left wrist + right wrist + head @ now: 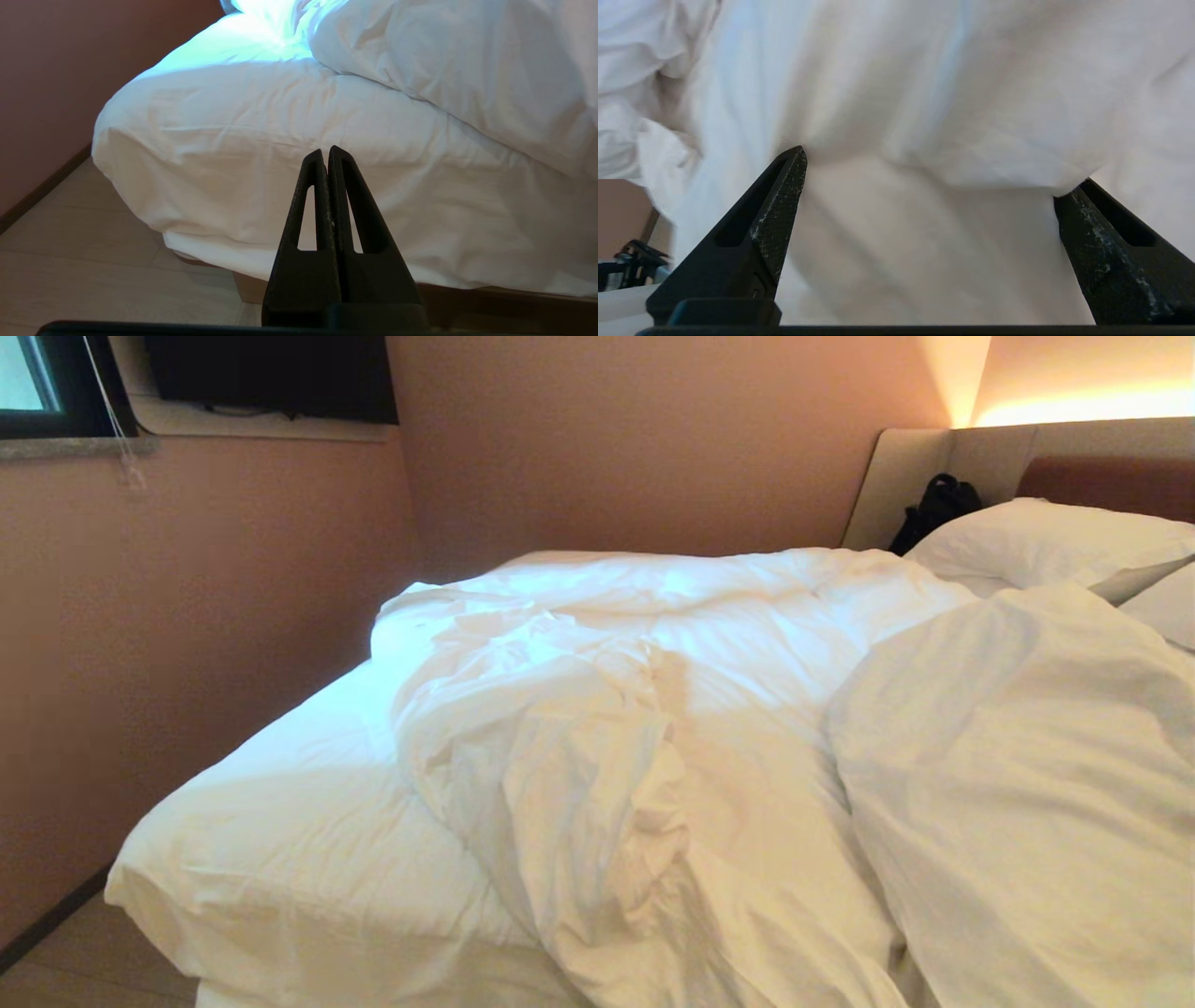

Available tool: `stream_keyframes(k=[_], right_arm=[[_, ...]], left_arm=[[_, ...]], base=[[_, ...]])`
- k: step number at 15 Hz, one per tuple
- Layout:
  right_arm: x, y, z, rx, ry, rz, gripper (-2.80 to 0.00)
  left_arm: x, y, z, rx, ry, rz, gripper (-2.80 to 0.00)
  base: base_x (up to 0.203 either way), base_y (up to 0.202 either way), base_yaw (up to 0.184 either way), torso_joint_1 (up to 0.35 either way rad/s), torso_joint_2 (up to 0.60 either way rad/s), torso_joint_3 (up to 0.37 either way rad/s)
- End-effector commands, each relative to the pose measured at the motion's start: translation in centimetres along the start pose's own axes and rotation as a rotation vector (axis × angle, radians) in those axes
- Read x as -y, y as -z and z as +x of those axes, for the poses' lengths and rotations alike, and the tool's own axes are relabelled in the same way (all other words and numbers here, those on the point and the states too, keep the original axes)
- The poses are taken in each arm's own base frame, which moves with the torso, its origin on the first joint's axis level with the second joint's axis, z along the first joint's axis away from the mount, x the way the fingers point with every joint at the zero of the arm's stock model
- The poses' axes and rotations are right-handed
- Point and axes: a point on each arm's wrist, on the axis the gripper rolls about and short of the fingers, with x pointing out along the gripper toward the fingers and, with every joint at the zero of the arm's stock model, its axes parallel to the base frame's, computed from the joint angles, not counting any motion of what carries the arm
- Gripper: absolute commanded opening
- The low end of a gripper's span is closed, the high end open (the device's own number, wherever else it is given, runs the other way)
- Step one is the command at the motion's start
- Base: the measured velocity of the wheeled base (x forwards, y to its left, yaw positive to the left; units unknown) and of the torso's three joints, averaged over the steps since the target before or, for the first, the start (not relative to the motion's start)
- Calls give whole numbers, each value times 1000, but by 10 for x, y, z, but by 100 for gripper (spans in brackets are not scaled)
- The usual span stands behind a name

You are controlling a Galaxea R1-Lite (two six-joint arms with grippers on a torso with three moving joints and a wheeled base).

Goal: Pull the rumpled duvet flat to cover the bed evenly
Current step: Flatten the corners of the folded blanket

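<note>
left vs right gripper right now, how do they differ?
The left gripper is shut, fingers pressed together; the right gripper is spread wide. The left gripper hangs apart from the bed, facing its corner above the floor, while the right gripper is close against the white duvet, a fold between its fingertips. Neither grips anything. Both have black, tapered fingers.

head: high, looking down across the bed [308,859] toward the far wall | left wrist: low, facing the bed's corner, shared with head | right wrist: pressed close to the duvet [952,93]
</note>
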Motion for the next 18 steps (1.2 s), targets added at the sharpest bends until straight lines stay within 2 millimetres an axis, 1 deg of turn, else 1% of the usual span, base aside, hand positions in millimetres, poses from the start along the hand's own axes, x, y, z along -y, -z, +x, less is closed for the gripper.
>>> stream_keyframes(k=[1,2,4,8,10,11,18], right_arm=[[-7,-1,-3,4,-6,-3,0],[-7,-1,-3,4,-6,-3,0],[-10,-2,7,-18,-36,1,0],[-18,-6,21,-46,-75,-13,0],[-22,-6,24,-55,-87,-10,0],[-22,-5,25,-57,-89,-8,-280],[-23,-5,24,-56,-86,-11,-280]], left_arm=[[0,0,0,1,0,0,-280],[0,0,0,1,0,0,-280],[0,0,0,1,0,0,-280],[0,0,0,1,0,0,-280],[0,0,0,1,0,0,-280],[0,0,0,1,0,0,-280],[0,0,0,-1,0,0,-280]], base=[[0,0,0,0,0,0],[0,0,0,0,0,0],[0,0,0,0,0,0],[0,0,0,0,0,0],[0,0,0,0,0,0],[0,0,0,0,0,0],[0,0,0,0,0,0]])
